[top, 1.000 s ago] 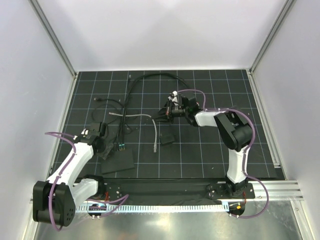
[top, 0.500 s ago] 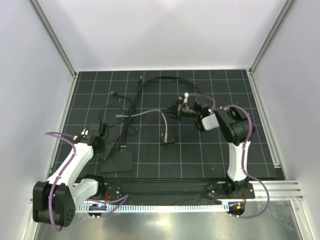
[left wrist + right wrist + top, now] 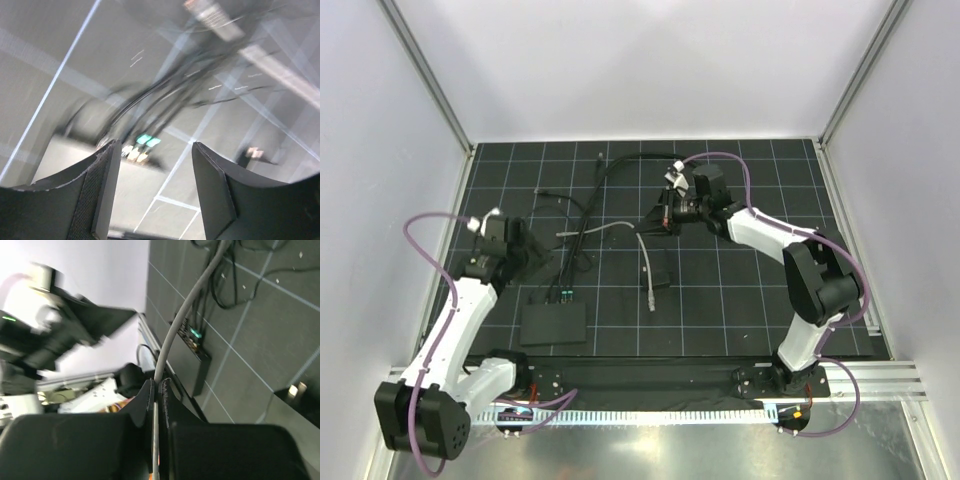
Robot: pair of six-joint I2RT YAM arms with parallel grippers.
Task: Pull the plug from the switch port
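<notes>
My right gripper [image 3: 156, 385] clamps the grey cable [image 3: 186, 314] while my left gripper [image 3: 155, 147] stands spread wide near the black switch box [image 3: 554, 321]

Table [image 3: 760, 300]: black top, ruled with a white grid. Laid on it:
- one flat black switch box [image 3: 553, 321] at front left, green lights shown on its rear edge;
- one smaller black block [image 3: 660, 279] near centre;
- one grey cable [image 3: 642, 255], its free plug [image 3: 651, 303] rested just beside the block;
- black cables [image 3: 582, 205], tangled behind the box.
</notes>
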